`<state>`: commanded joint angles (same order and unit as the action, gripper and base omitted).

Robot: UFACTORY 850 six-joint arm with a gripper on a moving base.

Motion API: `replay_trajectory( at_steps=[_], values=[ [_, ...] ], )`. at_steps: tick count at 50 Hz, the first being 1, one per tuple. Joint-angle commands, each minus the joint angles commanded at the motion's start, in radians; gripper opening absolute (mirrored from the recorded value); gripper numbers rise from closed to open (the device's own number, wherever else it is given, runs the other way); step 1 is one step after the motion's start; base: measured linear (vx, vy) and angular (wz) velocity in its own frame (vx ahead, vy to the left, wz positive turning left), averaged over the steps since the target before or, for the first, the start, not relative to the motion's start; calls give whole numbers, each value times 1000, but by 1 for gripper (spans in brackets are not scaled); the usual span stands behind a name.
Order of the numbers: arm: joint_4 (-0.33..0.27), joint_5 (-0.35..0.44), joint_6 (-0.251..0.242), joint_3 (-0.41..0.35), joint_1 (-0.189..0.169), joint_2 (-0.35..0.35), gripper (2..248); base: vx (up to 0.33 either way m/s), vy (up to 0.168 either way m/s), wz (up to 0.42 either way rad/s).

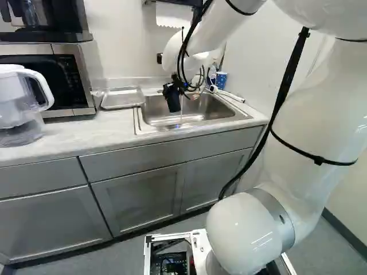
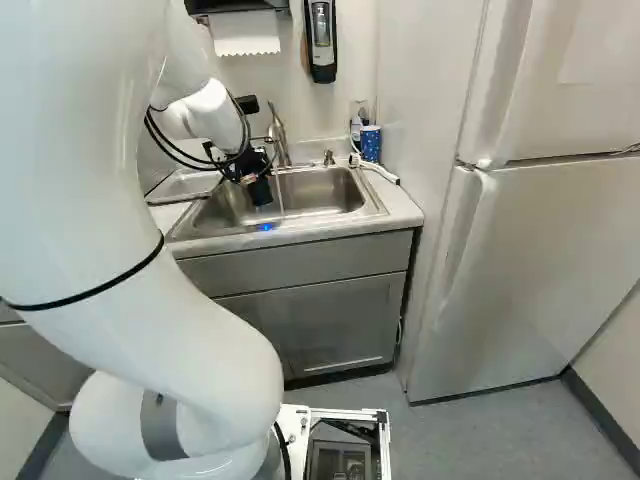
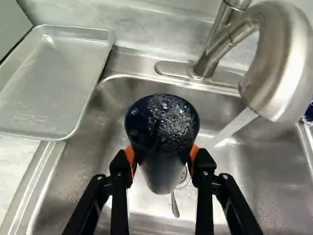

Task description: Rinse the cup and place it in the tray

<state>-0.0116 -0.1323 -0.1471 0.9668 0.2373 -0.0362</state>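
While water runs from the faucet (image 3: 281, 63) into the metal sink (image 3: 254, 171), the gripper (image 2: 252, 176) has the dark cup (image 3: 159, 169) clasped between its two fingers, an orange pad (image 3: 130, 156) against either side. The cup hangs over the sink, just beside the stream and well apart from the tray (image 3: 49, 83), and the face it turns to the wrist camera is beaded with droplets. As for lettering, the tray, lying on the counter (image 1: 63, 140) beside the sink, carries a faint stamped mark near one corner; the microwave (image 1: 71, 77) at the left of the left base view has small markings on its control panel, too small to make out. A blue patterned cup (image 2: 371, 143) stands behind the sink's far corner, and a slim metal utensil (image 3: 174, 205) lies near the drain
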Motion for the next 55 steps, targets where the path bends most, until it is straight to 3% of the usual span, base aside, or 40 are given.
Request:
replay_trajectory(
  at_steps=[13, 55],
  values=[
    [0, 3, 0, 15, 37, 14, 122, 0, 0, 0],
    [7, 107, 0, 44, 51, 80, 122, 0, 0, 0]
  ],
)
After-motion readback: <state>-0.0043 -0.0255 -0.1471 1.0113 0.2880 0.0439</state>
